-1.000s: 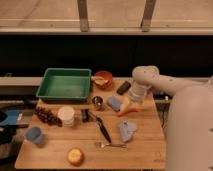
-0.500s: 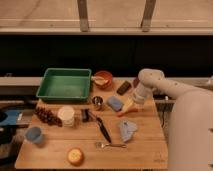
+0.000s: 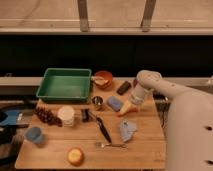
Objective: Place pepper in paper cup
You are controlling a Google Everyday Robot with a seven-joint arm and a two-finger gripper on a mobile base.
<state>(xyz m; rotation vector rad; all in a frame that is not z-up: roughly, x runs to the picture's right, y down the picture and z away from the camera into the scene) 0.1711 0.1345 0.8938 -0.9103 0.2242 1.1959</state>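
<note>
The paper cup [image 3: 66, 115], short, wide and cream-white, stands upright at the left middle of the wooden table [image 3: 145, 145]. My gripper [image 3: 126, 109] hangs low over the table's right middle, just right of a blue sponge [image 3: 114, 103] and well to the right of the cup. Its tip looks yellow-orange. I cannot make out the pepper as a separate thing; it may be hidden at the gripper's tip.
A green tray [image 3: 65, 84] and an orange bowl [image 3: 103, 78] stand at the back. A small metal cup [image 3: 97, 102], a black-handled utensil [image 3: 103, 129], a fork [image 3: 111, 145], a blue-grey cloth [image 3: 127, 129], grapes [image 3: 46, 116], a blue cup [image 3: 34, 135] and a round fruit [image 3: 75, 155] lie around.
My gripper has come down a little beside the blue sponge. Nothing else on the table has moved.
</note>
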